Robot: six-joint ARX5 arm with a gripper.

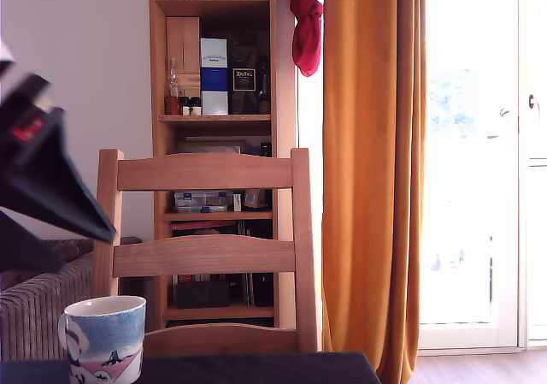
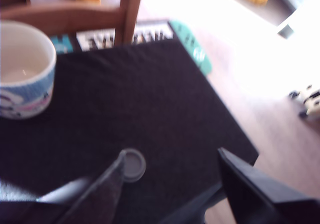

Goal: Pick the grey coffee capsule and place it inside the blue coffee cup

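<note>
One wide, mottled light-blue ceramic cup point(image 1: 104, 339) stands on the dark bench point(image 1: 256, 369) in the exterior view. In the wrist view, the jaws are apart above the bench; the small round grey capsule point(image 2: 133, 164) lies beside one fingertip point(image 2: 118, 165), so closing off-centre could knock it away.

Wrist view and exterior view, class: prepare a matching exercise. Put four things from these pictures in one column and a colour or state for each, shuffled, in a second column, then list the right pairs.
Column one:
1. blue coffee cup
2. grey coffee capsule
3. gripper
4. curtain

Column two:
A. orange, hanging beside the bright window
B. open, fingers spread wide
C. empty, white inside
D. lying on the dark tabletop beside one gripper finger

Right pairs: 1-C, 2-D, 3-B, 4-A
</note>
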